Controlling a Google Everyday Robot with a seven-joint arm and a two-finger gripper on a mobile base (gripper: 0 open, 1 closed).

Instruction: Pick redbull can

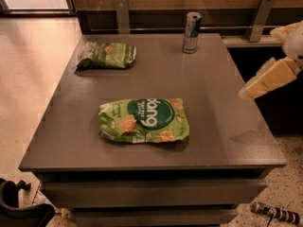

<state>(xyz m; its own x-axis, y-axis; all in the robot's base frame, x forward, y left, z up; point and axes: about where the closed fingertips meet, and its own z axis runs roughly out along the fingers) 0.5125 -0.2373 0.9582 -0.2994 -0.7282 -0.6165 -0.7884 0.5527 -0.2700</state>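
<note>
The redbull can [191, 32] stands upright at the far edge of the grey table [222, 122], right of centre. It is slim, silver and blue, with a silver top. My gripper [265, 81] shows at the right edge of the view as pale yellow-white fingers, over the table's right side. It is well to the right of the can and nearer the camera, not touching it. Nothing is seen in it.
A green "dang" snack bag [144, 120] lies in the middle of the table. A second green bag [107, 55] lies at the far left. Metal brackets [259, 18] and a wooden wall stand behind the table. Part of the base [19, 207] shows at the bottom left.
</note>
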